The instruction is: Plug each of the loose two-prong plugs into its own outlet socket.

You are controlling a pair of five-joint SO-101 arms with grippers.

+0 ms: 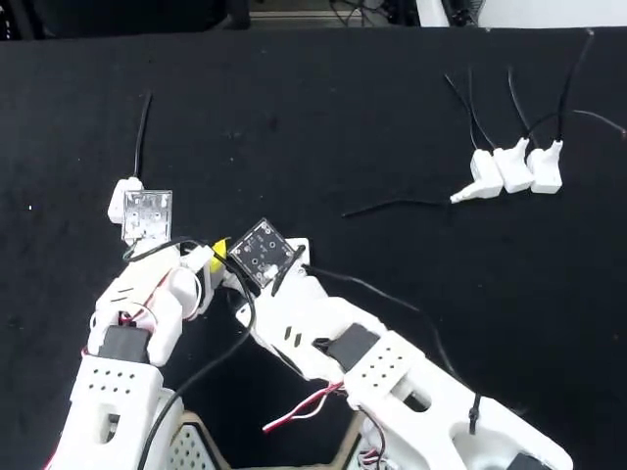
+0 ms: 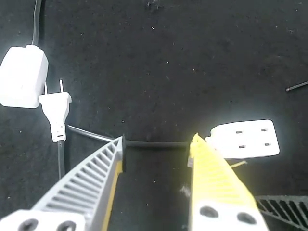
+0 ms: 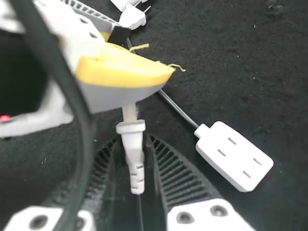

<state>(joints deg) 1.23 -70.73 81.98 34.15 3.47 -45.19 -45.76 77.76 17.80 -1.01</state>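
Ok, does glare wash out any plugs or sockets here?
High view: the clear block glints and the three white plugs are washed flat. Left wrist view: the white box is blown out, the socket strip bright but readable. Right wrist view: held plug evenly lit.

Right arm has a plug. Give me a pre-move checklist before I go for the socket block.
1. Grip: right gripper shut on white plug: ok.
2. Prongs straight: cannot tell, hidden behind the yellow finger of the left gripper.
3. Way ahead of the plug free: not ok, that finger sits right in front.
4. Slots of socket block empty: ok.
5. Block held steady: not ok, left gripper open, astride its cable.
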